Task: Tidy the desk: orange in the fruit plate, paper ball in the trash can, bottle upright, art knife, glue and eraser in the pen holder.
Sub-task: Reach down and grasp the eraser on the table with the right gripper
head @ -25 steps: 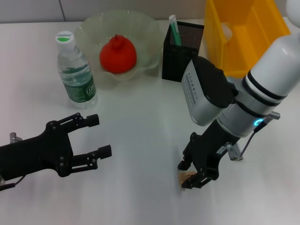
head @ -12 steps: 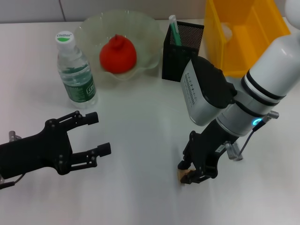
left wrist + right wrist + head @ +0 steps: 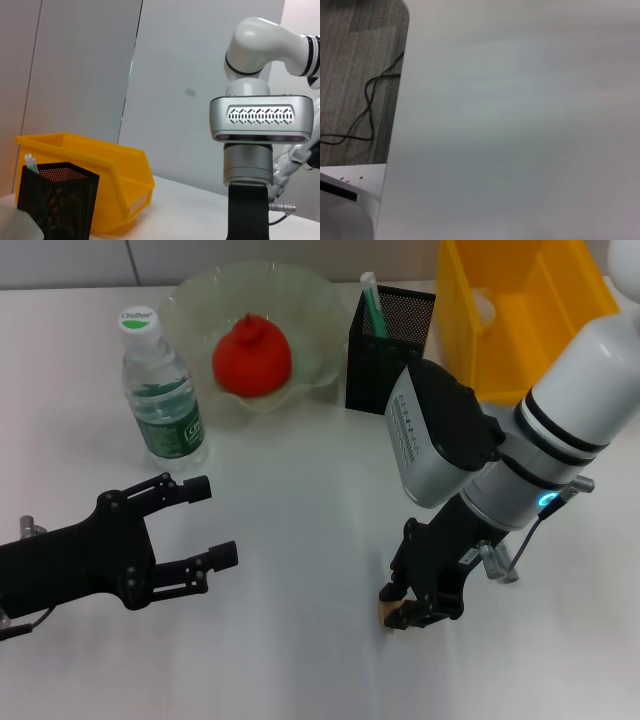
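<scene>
Nearest to me, the right gripper (image 3: 408, 612) is pressing down at the front of the desk (image 3: 300, 660), its 2 fingers drawn narrow around the eraser (image 3: 386, 614), of which only a tan corner is showing at the fingertips. I am judging the grasp shallow: if the pads are catching just an edge, the eraser could pivot or slip out as I lift, and the fingertips could scrape the desk.

To the left, the left gripper (image 3: 205, 523) is hovering idle above the desk, its fingers spread wide and holding nothing.

Farther back, the bottle (image 3: 160, 400) is standing upright, and the orange (image 3: 252, 356) is lying in the fruit plate (image 3: 190, 300). The pen holder (image 3: 390, 340) is standing just beside the trash can (image 3: 500, 350), with a green-and-white stick already inside it. Its mouth is narrow, so a misaligned release could send the eraser off the rim or knock the holder over. 1 small whitish object inside the trash can may be the paper ball; I cannot tell.
</scene>
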Action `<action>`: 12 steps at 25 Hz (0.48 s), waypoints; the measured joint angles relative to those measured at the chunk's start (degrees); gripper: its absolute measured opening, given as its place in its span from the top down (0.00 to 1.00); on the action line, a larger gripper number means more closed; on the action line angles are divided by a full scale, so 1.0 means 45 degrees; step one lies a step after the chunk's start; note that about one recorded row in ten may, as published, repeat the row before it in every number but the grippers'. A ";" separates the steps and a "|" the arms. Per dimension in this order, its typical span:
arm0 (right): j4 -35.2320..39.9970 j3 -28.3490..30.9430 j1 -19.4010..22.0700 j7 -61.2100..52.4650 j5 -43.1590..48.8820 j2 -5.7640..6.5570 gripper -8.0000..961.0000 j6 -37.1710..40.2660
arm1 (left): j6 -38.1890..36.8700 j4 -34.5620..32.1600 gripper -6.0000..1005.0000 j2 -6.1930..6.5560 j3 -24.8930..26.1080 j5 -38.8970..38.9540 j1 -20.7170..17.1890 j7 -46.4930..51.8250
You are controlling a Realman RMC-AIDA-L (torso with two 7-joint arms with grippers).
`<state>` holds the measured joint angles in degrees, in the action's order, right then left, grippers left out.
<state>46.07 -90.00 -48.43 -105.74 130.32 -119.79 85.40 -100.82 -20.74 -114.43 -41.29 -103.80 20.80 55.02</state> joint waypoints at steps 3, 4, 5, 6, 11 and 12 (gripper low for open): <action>-0.0002 0.0028 0.0000 -0.0040 0.0001 -0.0001 0.73 -0.0006 | 0.0001 0.0000 0.16 0.0001 0.0023 0.0000 0.0037 0.0000; 0.0004 0.0063 0.0000 -0.0072 -0.0030 0.0001 0.73 -0.0010 | 0.0000 0.0000 0.16 0.0000 0.0028 0.0000 0.0041 0.0000; 0.0040 0.0132 0.0000 -0.0116 -0.0204 0.0022 0.73 0.0016 | 0.0000 0.0001 0.16 0.0000 0.0031 0.0000 0.0046 0.0000; 0.0040 0.0132 0.0000 -0.0116 -0.0204 0.0022 0.74 0.0016 | 0.0001 0.0001 0.16 0.0000 0.0033 0.0000 0.0051 0.0000; 0.0383 0.0553 0.0014 -0.0361 -0.0427 0.0097 0.75 0.0297 | 0.0003 0.0001 0.16 0.0001 0.0035 -0.0001 0.0054 0.0000; 0.0483 0.0798 0.0015 -0.0461 -0.0401 0.0108 0.76 0.0441 | -0.0006 0.0001 0.16 -0.0001 0.0035 -0.0001 0.0053 0.0000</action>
<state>48.24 -86.41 -48.36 -107.81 128.52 -119.30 87.39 -100.85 -20.74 -114.44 -41.13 -103.80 21.04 55.02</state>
